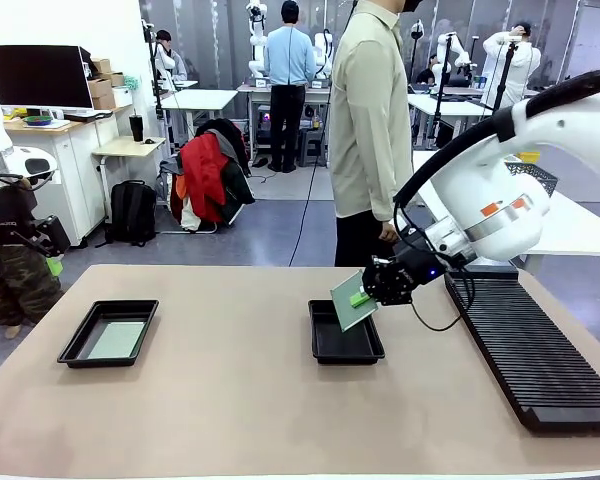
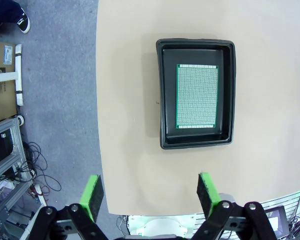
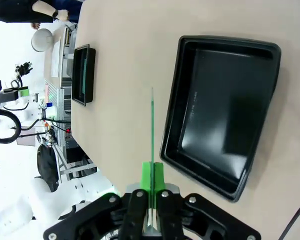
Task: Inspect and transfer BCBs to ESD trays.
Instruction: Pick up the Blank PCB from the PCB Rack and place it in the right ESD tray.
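Two green pads of the right gripper (image 1: 364,297) pinch the edge of a BCB (image 1: 350,301), holding it tilted in the air above the middle ESD tray (image 1: 346,349), whose floor is bare. Seen edge-on from the right wrist, the board (image 3: 152,140) appears just beside that tray (image 3: 221,112). Right of it lies a long ribbed rack (image 1: 535,345). Far to the left, the left gripper (image 2: 149,194) hangs with jaws wide apart off to the side of the left tray (image 2: 196,93), which holds another board (image 2: 197,96).

Bright, even overhead light, soft shadows, sharp focus; wrist views bend at edges.
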`<action>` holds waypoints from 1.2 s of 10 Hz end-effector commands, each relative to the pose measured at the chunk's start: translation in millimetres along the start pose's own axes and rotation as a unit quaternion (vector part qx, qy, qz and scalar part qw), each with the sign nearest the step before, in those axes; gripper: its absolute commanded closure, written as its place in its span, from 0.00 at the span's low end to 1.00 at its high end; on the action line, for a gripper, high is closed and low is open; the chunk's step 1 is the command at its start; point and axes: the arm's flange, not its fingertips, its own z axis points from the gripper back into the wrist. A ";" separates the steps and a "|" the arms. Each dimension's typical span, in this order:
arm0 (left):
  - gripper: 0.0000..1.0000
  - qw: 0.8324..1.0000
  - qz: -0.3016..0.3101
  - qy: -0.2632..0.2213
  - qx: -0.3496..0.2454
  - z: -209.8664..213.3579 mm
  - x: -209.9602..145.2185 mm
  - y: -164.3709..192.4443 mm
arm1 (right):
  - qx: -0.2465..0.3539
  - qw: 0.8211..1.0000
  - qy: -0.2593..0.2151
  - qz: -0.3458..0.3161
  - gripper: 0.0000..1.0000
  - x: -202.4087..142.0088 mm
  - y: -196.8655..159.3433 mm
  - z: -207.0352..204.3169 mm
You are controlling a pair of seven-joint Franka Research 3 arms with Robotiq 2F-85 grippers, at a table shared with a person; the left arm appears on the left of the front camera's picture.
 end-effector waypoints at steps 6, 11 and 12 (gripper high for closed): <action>0.00 1.000 0.002 -0.005 -0.001 -2.7 0.7 -0.1 | -0.002 0.999 -0.022 -0.034 0.97 24.9 -15.5 -49.1; 0.00 1.000 0.002 -0.005 -0.001 -2.7 0.7 -0.1 | -0.020 0.998 -0.017 -0.056 0.97 26.9 -22.4 -68.6; 0.00 1.000 0.002 -0.005 -0.001 -2.7 0.7 -0.1 | -0.025 0.998 -0.017 -0.062 0.97 27.2 -22.7 -71.2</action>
